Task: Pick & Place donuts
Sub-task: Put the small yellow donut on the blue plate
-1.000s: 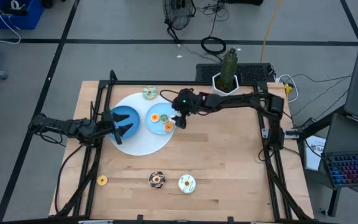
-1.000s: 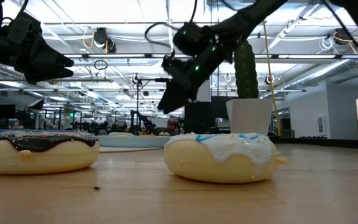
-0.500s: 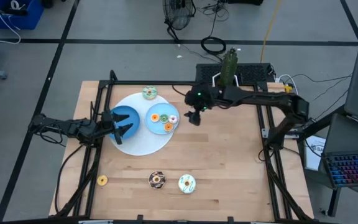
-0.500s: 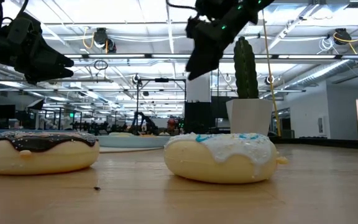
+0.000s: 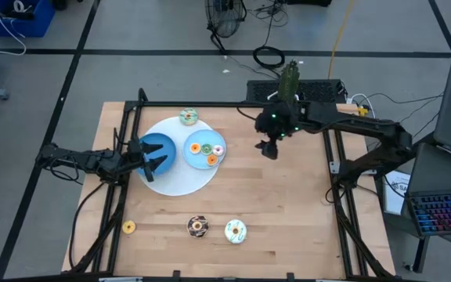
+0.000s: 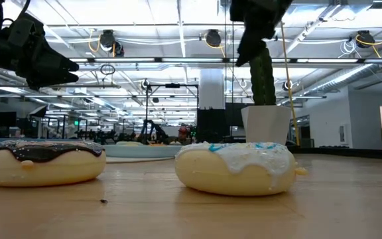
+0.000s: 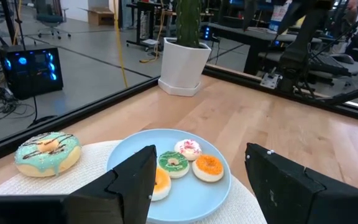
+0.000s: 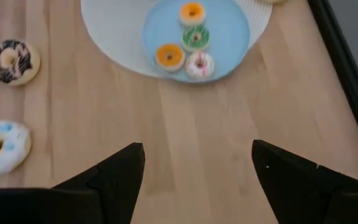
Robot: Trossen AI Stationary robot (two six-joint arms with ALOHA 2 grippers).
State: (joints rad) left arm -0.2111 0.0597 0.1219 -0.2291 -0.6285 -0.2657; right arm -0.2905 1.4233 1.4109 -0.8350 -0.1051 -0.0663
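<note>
Right gripper (image 5: 269, 150) spread, empty, over bare bench (image 5: 288, 211) near far edge. Four small iced toy donuts (image 5: 207, 150) on light blue round plate (image 5: 196, 139). Left gripper (image 5: 153, 156) spread at dark blue bowl (image 5: 163, 146).

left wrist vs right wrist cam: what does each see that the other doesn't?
Left wrist only: the potted cactus and the teal-iced donut on the white mat beside the light blue plate.
Right wrist only: the chocolate donut and the white-iced donut, both on bare table away from the mat.
Both: the light blue plate holding four small donuts, two orange, one green, one pink-sprinkled, plus each arm's own open fingers.
</note>
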